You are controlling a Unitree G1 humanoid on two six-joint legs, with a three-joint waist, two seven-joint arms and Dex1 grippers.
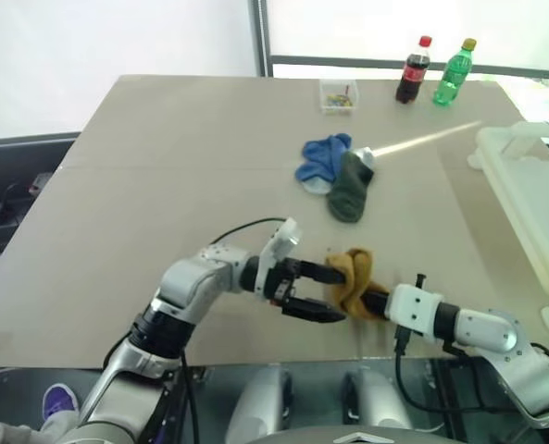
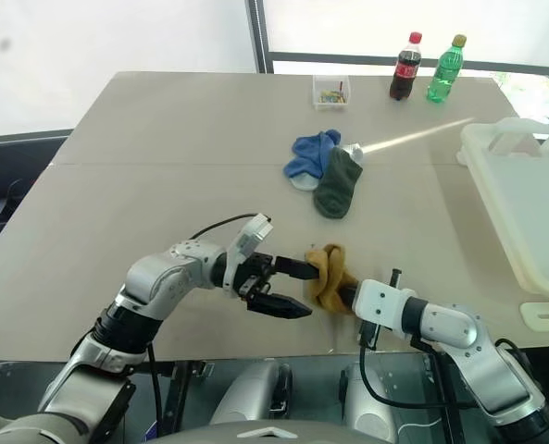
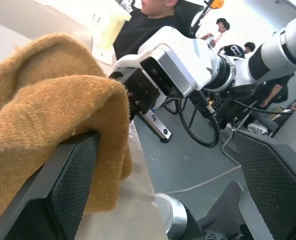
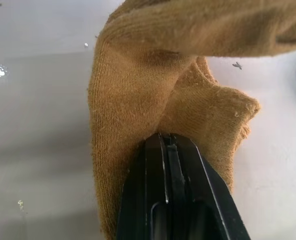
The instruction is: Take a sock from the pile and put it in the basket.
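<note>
Spanning the scene, the desk point(image 1: 163, 166) carries the basket point(image 1: 533, 199) at its right edge and the pile point(image 1: 339, 176) mid-surface; nearer, the right end effector point(image 1: 371, 298) is clamped on a mustard sock point(image 1: 353, 277) held down at table level, while the left end effector point(image 1: 316, 291) gapes wide around it, apparently to help.

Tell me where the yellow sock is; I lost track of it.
In the head views, the yellow sock sits near the table's front edge, between both grippers, pinched by the right gripper.
</note>
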